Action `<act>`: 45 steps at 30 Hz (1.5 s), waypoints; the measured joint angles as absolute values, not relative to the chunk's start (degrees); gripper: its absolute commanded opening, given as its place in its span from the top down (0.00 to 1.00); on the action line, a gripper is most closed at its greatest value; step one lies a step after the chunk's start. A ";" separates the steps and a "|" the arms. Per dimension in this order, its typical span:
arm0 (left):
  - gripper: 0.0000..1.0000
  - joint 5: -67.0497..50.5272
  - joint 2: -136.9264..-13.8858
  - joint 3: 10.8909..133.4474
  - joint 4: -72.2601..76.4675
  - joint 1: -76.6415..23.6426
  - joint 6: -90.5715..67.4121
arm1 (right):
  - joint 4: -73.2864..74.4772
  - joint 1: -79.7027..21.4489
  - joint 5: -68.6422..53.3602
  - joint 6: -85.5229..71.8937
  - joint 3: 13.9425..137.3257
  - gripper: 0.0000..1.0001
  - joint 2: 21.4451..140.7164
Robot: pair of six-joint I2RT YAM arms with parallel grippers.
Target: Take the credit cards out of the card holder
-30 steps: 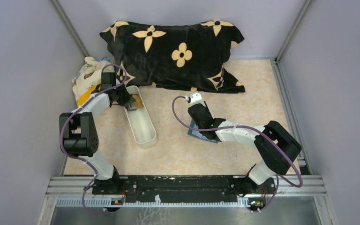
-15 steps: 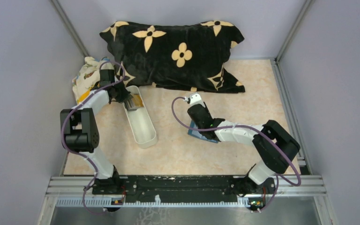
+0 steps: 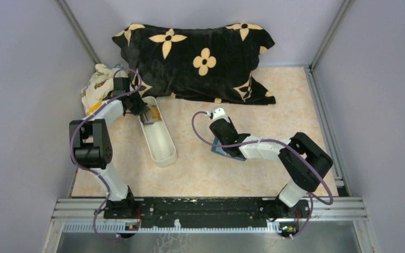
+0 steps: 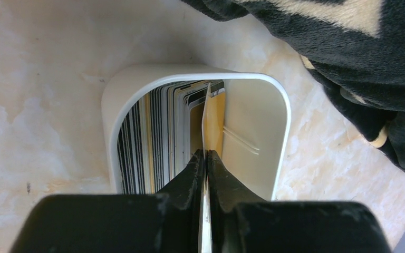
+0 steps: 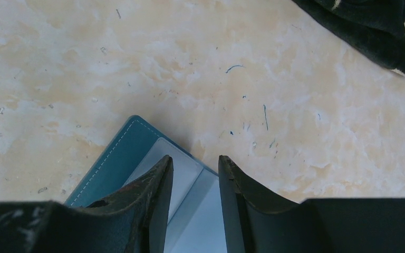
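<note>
At the far left, the left claw [image 4: 205,154] pinched a tan card [image 4: 213,113] tight, upright over the white tray [image 4: 111,110], where more cards [image 4: 153,137] stood on edge. To the right, the right claw [image 5: 195,164] hung half open over the blue card holder [image 5: 117,164] on the table [image 5: 242,63], a pale card [image 5: 185,167] showing in it.

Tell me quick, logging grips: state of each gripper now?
Left gripper: shut on a tan card over the white tray.
Right gripper: open, over the card holder.
</note>
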State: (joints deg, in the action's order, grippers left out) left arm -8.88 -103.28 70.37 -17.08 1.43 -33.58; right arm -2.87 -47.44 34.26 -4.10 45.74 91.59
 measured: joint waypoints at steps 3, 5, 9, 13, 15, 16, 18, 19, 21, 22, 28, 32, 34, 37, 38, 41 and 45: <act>0.86 -8.80 -103.28 70.46 -17.89 1.45 -33.58 | -2.68 -47.44 34.26 -4.08 45.74 0.62 91.61; 0.85 -8.62 -103.28 70.50 -18.52 1.45 -33.58 | -2.48 -47.44 34.28 -4.08 45.74 0.62 91.64; 0.83 -8.36 -103.28 70.61 -19.42 1.45 -33.56 | -2.46 -47.44 34.28 -4.10 45.76 0.62 92.33; 0.61 -7.42 -103.28 71.33 -20.97 1.45 -33.54 | -2.37 -47.44 34.33 -4.08 45.76 0.62 92.77; 0.57 -6.59 -102.98 71.77 -21.63 1.48 -33.36 | -2.35 -47.44 34.39 -4.08 45.78 0.62 93.03; 0.57 -6.15 -102.72 71.88 -21.89 1.48 -33.30 | -2.35 -47.44 34.39 -4.08 45.78 0.62 93.19; 0.56 -5.30 -101.82 71.88 -22.41 1.50 -33.36 | -2.31 -47.44 34.41 -4.08 45.78 0.62 93.49; 0.56 -4.91 -101.21 71.88 -22.59 1.52 -33.36 | -2.26 -47.44 34.41 -4.08 45.78 0.62 93.56; 0.56 -4.34 -100.14 71.88 -22.81 1.52 -33.36 | -2.26 -47.44 34.46 -4.08 45.78 0.63 93.56; 0.56 -4.05 -99.59 71.88 -22.87 1.52 -33.36 | -2.26 -47.44 34.59 -4.08 45.78 0.63 93.56; 0.29 -3.46 -94.83 70.83 -22.06 1.04 -33.34 | -2.74 -47.24 35.33 -4.12 45.76 0.64 93.56; 0.21 -2.63 -88.90 69.71 -20.53 -0.36 -33.15 | -4.78 -46.68 35.31 -4.23 44.99 0.65 92.97; 0.21 -2.02 -85.71 69.04 -19.09 -2.04 -32.86 | -5.34 -46.50 34.92 -4.38 43.99 0.65 91.77; 0.21 -0.93 -81.80 67.88 -16.71 -5.82 -31.92 | -6.26 -46.30 33.15 -4.80 42.78 0.61 89.32; 0.21 -0.51 -80.53 67.26 -15.62 -7.75 -31.33 | -6.48 -46.28 31.86 -4.82 42.78 0.57 88.40; 0.21 0.51 -78.50 66.00 -13.80 -11.62 -30.09 | -6.57 -46.61 27.11 -4.16 43.57 0.54 86.41; 0.20 0.73 -77.23 65.14 -13.06 -14.00 -28.86 | -4.51 -51.37 26.20 -1.43 48.49 0.54 86.80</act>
